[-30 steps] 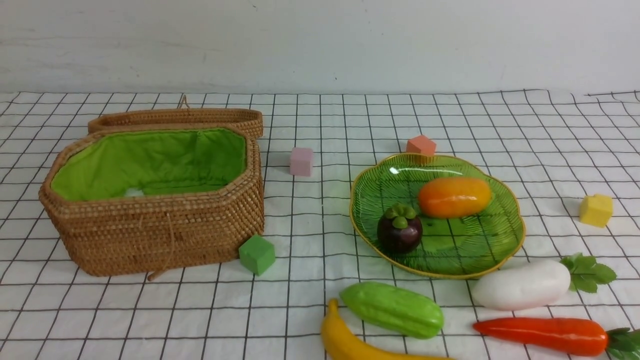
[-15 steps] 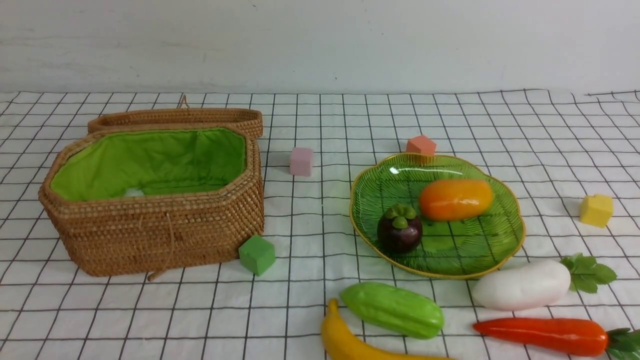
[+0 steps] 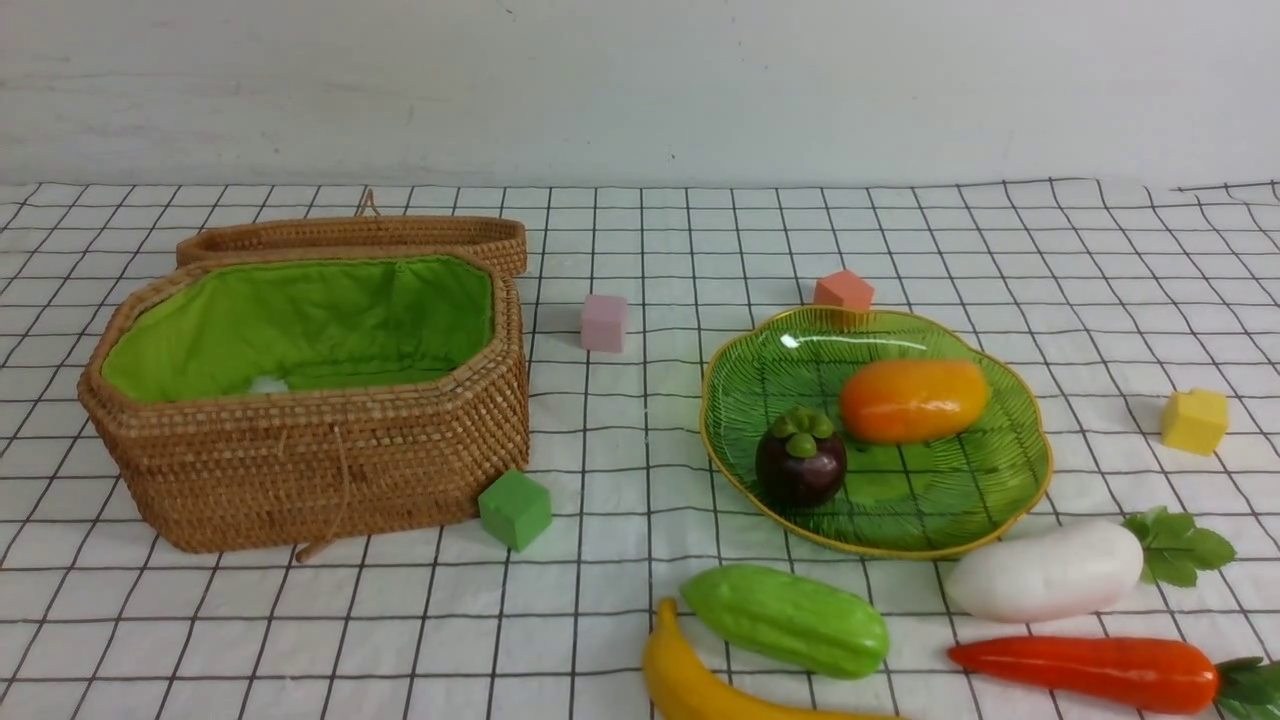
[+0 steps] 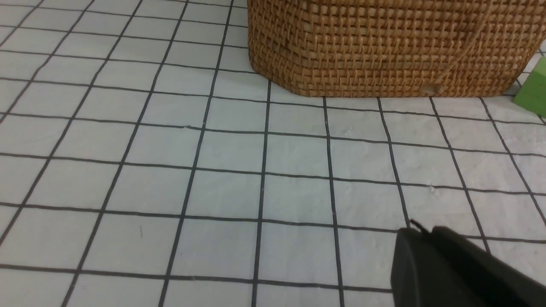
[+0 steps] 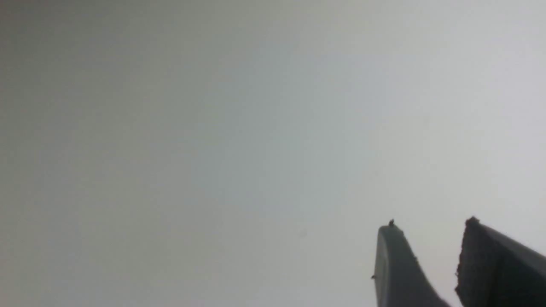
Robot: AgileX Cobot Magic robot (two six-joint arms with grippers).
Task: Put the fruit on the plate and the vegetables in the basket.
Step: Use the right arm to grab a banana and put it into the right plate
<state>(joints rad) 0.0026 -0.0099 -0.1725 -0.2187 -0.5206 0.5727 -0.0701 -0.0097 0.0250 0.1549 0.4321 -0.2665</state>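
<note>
Ahead of the left claw [image 4: 428, 234], across a stretch of checked cloth [image 4: 213, 170] that covers the bench, stands the basket [image 4: 384, 47]. Its woven wall is well apart from the dark fingertips, which are clenched together on nothing. A green cube [image 4: 533, 87] sits just beside the basket's corner.

The right claw [image 5: 430, 230] is released, its two tips parted with nothing between them. It points at a blank pale surface.

On the left claw's side of the bench the basket is open, its green lining showing, and its lid [image 3: 350, 235] lies just behind it. On the right claw's side lies the plate [image 3: 940, 490], with the mangosteen [image 3: 800, 460] and the mango [image 3: 913, 400] on it, close together. Whether they touch I cannot tell.

Nearer the robot than the plate, the cucumber [image 3: 787, 620] lies on the cloth with the banana [image 3: 700, 685] just beside it. The radish [image 3: 1045, 570] lies just beside the plate's near rim. The carrot [image 3: 1085, 672] lies nearer the robot than the radish.

A pink cube [image 3: 604, 322] sits between basket and plate, an orange cube [image 3: 844, 290] just behind the plate, and a yellow cube [image 3: 1194, 420] out beyond its far right rim.
</note>
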